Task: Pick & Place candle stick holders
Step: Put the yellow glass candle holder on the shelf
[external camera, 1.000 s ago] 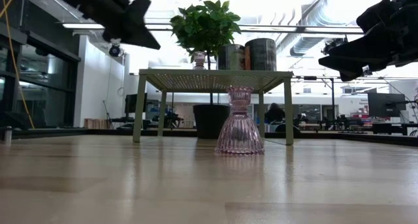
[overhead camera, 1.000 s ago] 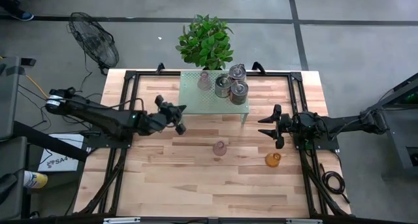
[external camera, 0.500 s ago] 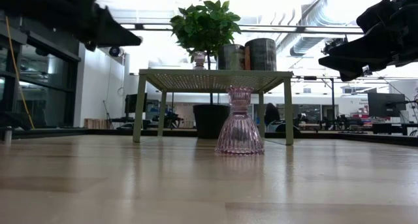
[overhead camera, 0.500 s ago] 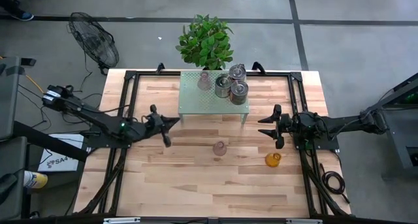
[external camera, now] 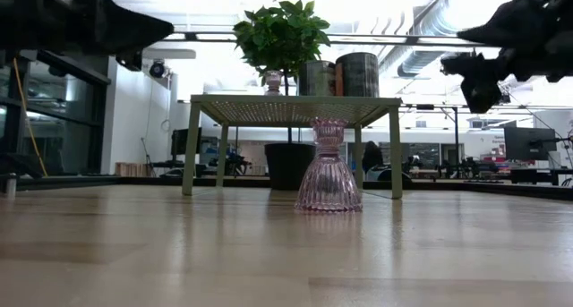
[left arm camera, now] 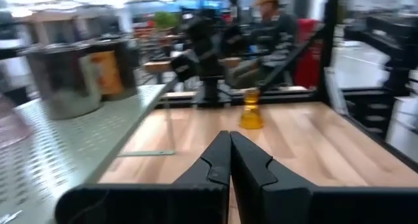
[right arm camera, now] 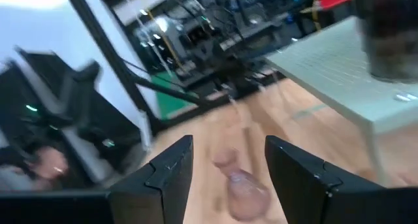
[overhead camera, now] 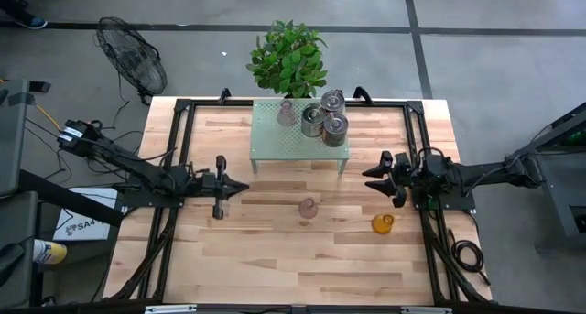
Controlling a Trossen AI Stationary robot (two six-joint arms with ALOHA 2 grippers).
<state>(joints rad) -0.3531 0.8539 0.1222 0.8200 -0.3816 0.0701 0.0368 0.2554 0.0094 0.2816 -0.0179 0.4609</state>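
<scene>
Left pincer hangs over the desk, fingers pressed shut w/ nothing between them, just off the near-left leg of the green shelf. Right pincer hangs part open, empty, above the desk's right side. Pink holder stands on the desk between the two pincers, slightly nearer the front. Amber holder sits just front of the right pincer, apart from it. Up on the shelf, beyond both pincers: second pink holder left of centre, and apart from it three silver holders bunched together at the shelf's right end. Plant behind the shelf.
</scene>
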